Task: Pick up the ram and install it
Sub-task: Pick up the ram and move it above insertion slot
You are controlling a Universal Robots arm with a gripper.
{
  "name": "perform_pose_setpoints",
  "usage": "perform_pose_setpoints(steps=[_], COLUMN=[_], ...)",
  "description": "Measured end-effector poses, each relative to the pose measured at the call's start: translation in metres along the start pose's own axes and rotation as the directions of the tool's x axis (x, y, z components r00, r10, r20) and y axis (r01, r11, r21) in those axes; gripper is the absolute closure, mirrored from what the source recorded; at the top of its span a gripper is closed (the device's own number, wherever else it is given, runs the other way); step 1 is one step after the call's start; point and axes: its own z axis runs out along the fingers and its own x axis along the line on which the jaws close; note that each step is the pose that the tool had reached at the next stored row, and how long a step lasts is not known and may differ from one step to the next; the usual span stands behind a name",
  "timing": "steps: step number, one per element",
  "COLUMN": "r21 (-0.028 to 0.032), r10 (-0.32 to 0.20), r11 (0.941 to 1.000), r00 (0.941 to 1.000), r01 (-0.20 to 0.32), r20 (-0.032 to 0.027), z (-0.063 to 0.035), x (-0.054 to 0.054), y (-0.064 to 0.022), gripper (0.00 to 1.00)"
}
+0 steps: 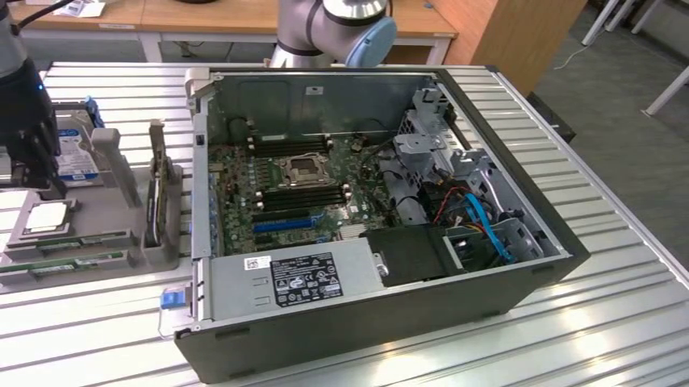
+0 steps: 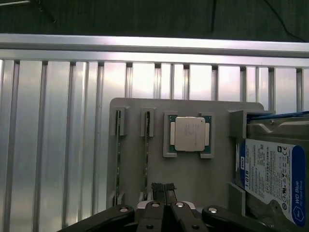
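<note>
We see a worktable point(image 1: 624, 242) of ribbed, silvery metal slats, and bright light glints off its grooves in pale streaks. Beyond it stands a wooden desk point(image 1: 215, 16) with white legs, a sheet of paper point(image 1: 81, 8) lying near its corner. Beside the desk rises a tall wooden panel point(image 1: 506, 32). To the exterior view's right lies grey floor point(image 1: 614, 89), crossed by white furniture legs point(image 1: 666, 93). In the wrist view, dark floor point(image 2: 145, 17) lies beyond the table's edge.

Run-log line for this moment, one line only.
gripper: shut, empty | over: gray holder | ram sticks: two, on edge in holder slots, not gripped | computer case: open
</note>
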Motion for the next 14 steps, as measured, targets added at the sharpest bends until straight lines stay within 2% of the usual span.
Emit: perform_pose_setpoints(steps=[5, 9, 14], r21=[0.0002, 0.0002, 0.0002], r10=[-0.001, -0.001, -0.001], r11=[1.0000, 1.0000, 1.0000], r00=[1.0000, 1.0000, 1.0000], r01=[0.001, 0.001, 0.001], r20=[-0.0001, -0.0003, -0.0002], z=[0.0000, 0.0001, 0.0003], x=[0.001, 0.012, 0.030], y=[0.0005, 0.0004, 0.0004], gripper=[0.89, 0.89, 0.89])
